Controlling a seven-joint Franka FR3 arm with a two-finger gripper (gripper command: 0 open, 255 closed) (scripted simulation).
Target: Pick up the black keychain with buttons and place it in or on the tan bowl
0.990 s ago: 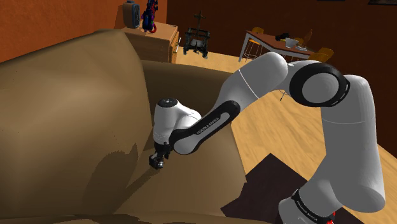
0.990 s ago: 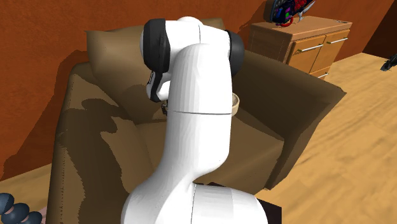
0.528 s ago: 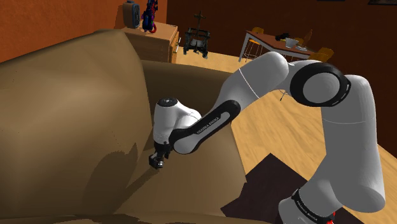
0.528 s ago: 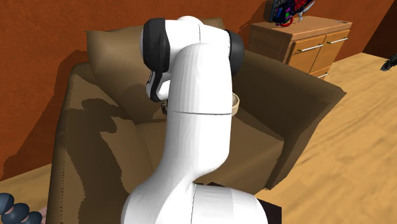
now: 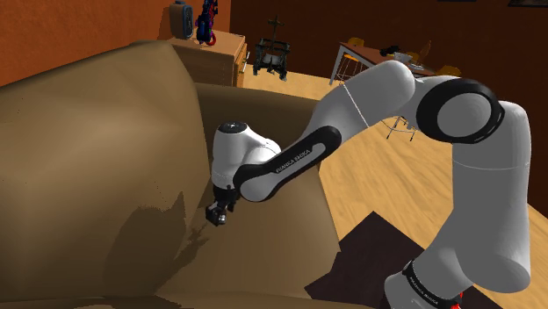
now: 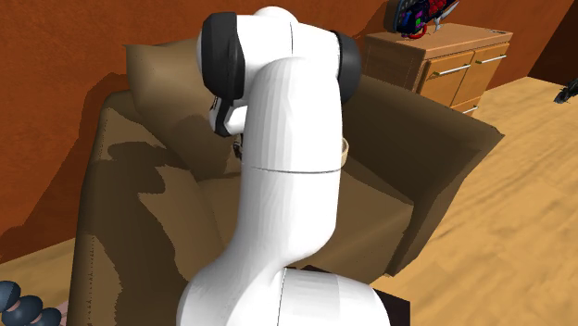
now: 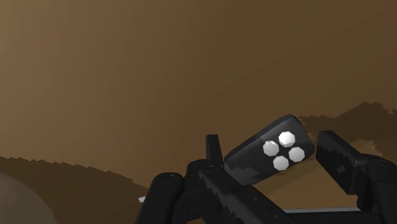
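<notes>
Between the two fingers (image 7: pixel 343 162) of the gripper (image 7: pixel 270 139) is the keychain (image 7: pixel 254 162), black with four white buttons. The fingers squeeze it from both sides, and it sits tilted. It hangs just above the sofa (image 5: pixel 88 158) seat, near the seat's back edge. The bowl (image 6: pixel 345 148) is by the sofa's armrest, mostly hidden behind the arm (image 6: pixel 282 185). I cannot tell what is in it.
</notes>
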